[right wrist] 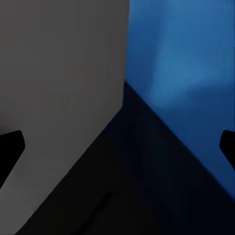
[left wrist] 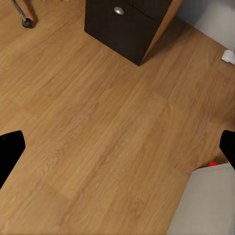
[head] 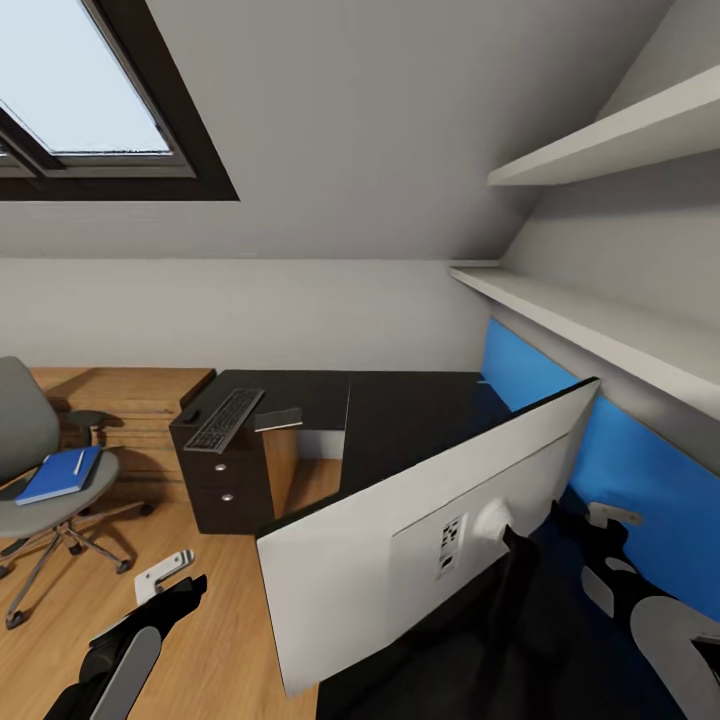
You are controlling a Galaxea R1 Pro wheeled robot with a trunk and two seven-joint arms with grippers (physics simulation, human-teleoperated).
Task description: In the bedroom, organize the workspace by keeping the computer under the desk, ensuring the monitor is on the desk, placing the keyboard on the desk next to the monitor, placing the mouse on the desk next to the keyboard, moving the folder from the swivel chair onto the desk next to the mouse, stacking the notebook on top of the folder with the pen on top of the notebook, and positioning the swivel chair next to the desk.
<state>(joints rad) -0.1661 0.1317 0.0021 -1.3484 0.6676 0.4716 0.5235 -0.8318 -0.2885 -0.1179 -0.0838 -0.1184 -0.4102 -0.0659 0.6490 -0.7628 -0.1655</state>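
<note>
While the monitor (head: 420, 540) stands white back outward at the desk's (head: 410, 420) near edge, the keyboard (head: 225, 418) and notebook (head: 279, 419) lie at its far-left end. Folder (head: 60, 474) and pen (head: 79, 461) rest on the swivel chair (head: 40, 470). Left gripper (left wrist: 117, 152) and right gripper (right wrist: 117, 147) both spread wide, empty.

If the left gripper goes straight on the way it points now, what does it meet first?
Most likely the bare wood floor: the left gripper is open and looks down on planks. The drawer unit lies off that line.
</note>
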